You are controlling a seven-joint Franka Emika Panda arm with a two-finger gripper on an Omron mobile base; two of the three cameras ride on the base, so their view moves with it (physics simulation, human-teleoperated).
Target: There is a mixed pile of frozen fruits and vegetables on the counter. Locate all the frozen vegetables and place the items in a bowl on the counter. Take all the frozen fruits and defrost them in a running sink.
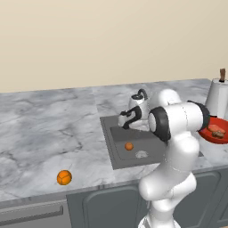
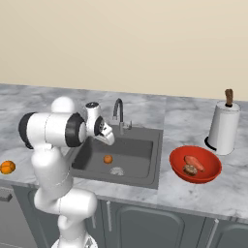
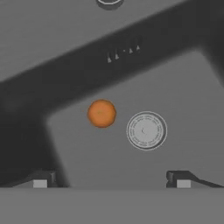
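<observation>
We see the long marble counter (image 1: 44,133) over dark cabinets, and the sink (image 2: 131,145) sunk into it with a curved faucet (image 2: 118,111) at its back edge. To the right of the sink stands a white cylinder with a brown knob (image 2: 224,127), and just in front of it the red bowl (image 2: 195,164). In the bowl lie the reddish oblong piece (image 2: 193,161) and the brown-beige lump (image 2: 189,169), touching each other.

The pincer (image 3: 111,180) hangs above the sink with its two tips wide apart, and it holds nothing. Below it, on the sink floor, lies one orange ball (image 3: 102,113), just beside the round metal drain (image 3: 146,131), apart from the tips. The other ball (image 1: 64,177), with dark lines, lies on the counter well to the left of the sink, near the front edge.

In the left base view the arm covers the right part of the sink and cuts off part of the bowl. We cannot tell if water runs from the faucet.
</observation>
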